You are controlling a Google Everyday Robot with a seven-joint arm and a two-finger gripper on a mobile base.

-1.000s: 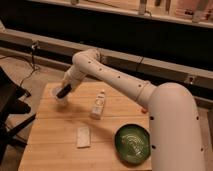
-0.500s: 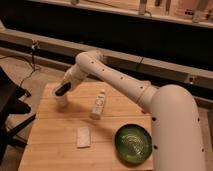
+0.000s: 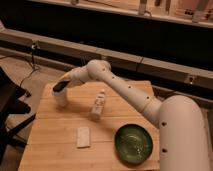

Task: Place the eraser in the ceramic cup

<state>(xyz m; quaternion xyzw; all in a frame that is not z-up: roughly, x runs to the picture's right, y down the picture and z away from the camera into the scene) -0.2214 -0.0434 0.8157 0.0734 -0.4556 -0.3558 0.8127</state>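
A white ceramic cup (image 3: 61,98) stands upright near the left edge of the wooden table (image 3: 55,145). My gripper (image 3: 60,86) is at the end of the white arm, with its dark tip right over the cup's mouth. I cannot make out whether the dark shape at the tip is the eraser or part of the gripper. A flat white rectangular block (image 3: 83,136) lies on the table nearer the front, well apart from the gripper.
A small white bottle (image 3: 98,104) lies in the middle of the table. A green bowl (image 3: 133,143) sits at the front right. The arm spans the table's back right. A dark chair (image 3: 10,107) stands left of the table.
The gripper has shifted slightly left and up, and more of the cup shows below it. The block, bottle and bowl have not moved.
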